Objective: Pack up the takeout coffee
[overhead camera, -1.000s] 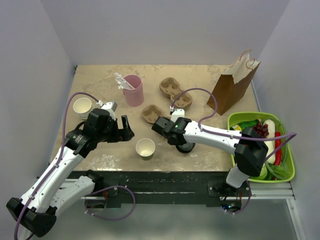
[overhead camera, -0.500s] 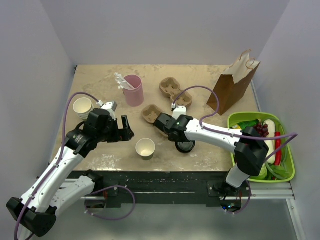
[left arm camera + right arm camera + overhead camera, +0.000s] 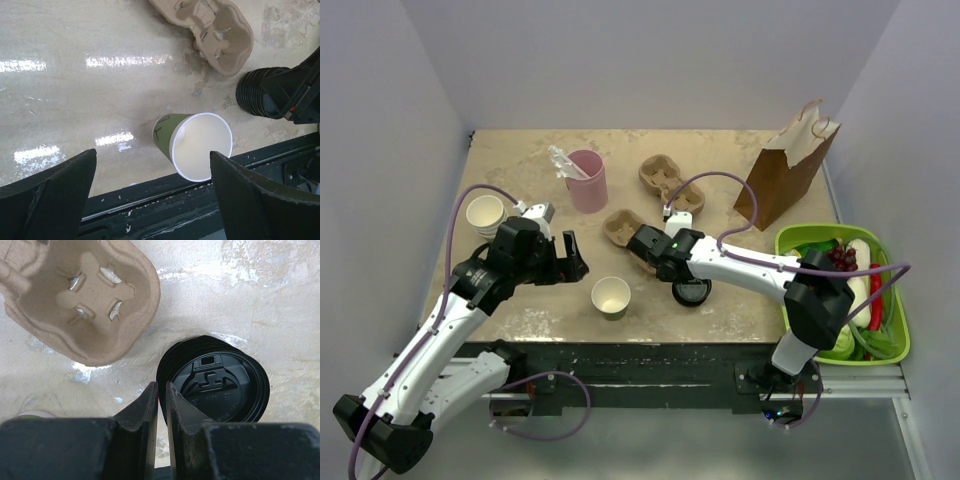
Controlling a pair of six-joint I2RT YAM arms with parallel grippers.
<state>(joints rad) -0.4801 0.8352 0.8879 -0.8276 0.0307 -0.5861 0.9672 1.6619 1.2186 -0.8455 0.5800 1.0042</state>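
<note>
An olive-green paper cup (image 3: 611, 296) stands open with no lid near the table's front edge; it also shows in the left wrist view (image 3: 192, 145). No lidded cup is in view. A stack of black lids (image 3: 692, 292) lies to its right and shows close up in the right wrist view (image 3: 215, 382). My left gripper (image 3: 572, 262) is open and empty, its jaws wide apart above the cup (image 3: 153, 156). My right gripper (image 3: 672, 280) is closed to a thin gap just above the left rim of the top lid (image 3: 161, 386).
Two cardboard cup carriers (image 3: 623, 228) (image 3: 670, 180) lie mid-table. A pink tumbler (image 3: 587, 180) stands behind, a stack of lidless cups (image 3: 485, 213) at the left. A brown paper bag (image 3: 788, 170) stands back right, above a green basket (image 3: 895, 350) of vegetables.
My right gripper has shifted slightly, uncovering more of the lid stack. The left arm and the cup have not moved.
</note>
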